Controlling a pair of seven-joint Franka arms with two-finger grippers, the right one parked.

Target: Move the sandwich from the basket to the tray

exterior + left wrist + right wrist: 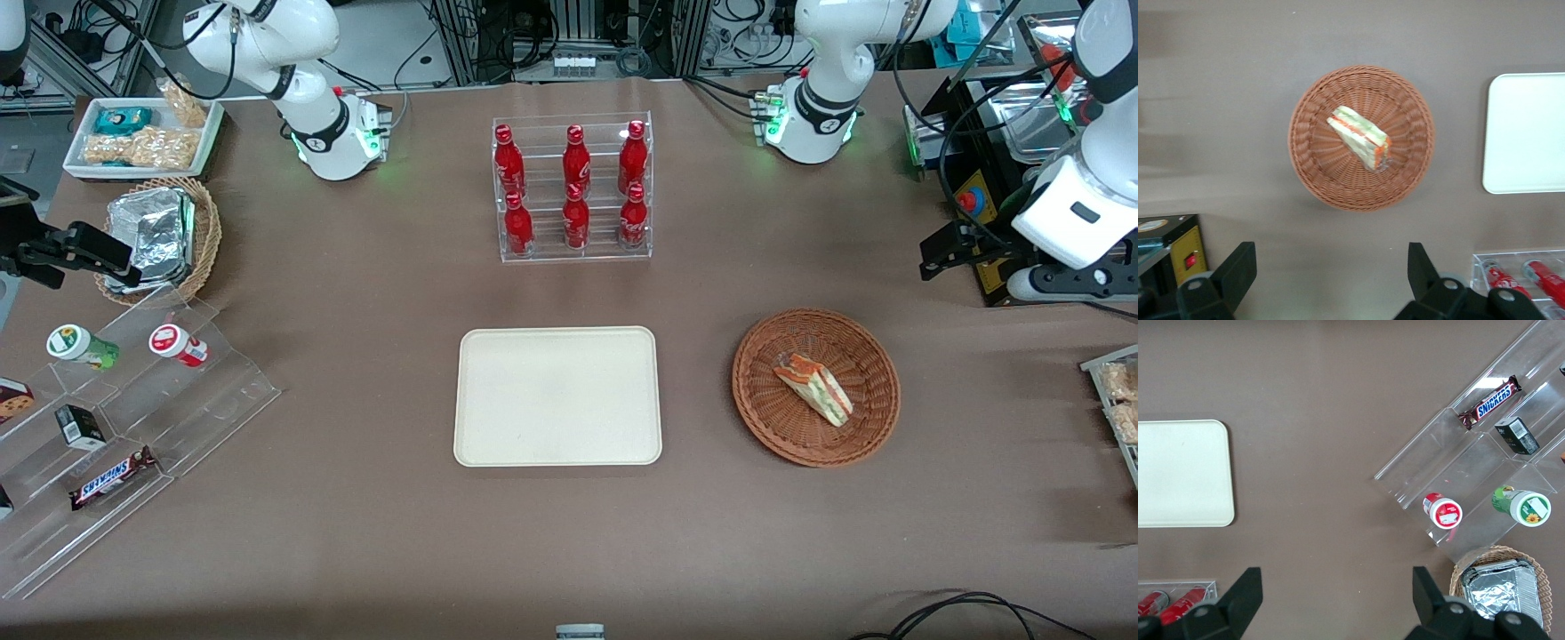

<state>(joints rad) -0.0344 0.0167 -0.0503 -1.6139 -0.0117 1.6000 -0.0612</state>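
Your claw point(1331, 280) is wide open, fingers point(1238, 267) spread far apart, nothing btwn them, touching nothing. It hangs above the worktop point(356, 373), near the basket point(1313, 167) but not over it. In the front view the claw itself is easy to make out; you see its black fingers and the arm's wrist at the working arm's end, partly cut off by the frame edge.

Sandwich point(1360, 137) lies in the basket, about mid-basket, on its side. Triangular wedge, pale bread, green/red/orange filling stripes showing along the cut face, clear wrap w/ a bit of glare at one end. Front view shows the same: sandwich point(813, 388) inside the basket point(765, 404), not touching the rim.

Basket is round, shallow, reddish-brown wicker, sitting flat on the worktop. Tray point(557, 396) is cream, rectangular, rounded corners, low rim, flat on the worktop beside the basket, toward the parked arm's end from it, clear gap btwn the two. Tray point(1528, 133) is cut off by the frame edge in the left wrist view, only part visible.

Acrylic rack w/ red bottles point(573, 187) stands farther from the front camera than the tray; in the wrist view just a corner of it w/ two bottles shows. Wrist view is slightly soft, so wrap detail on the sandwich is hard to read.
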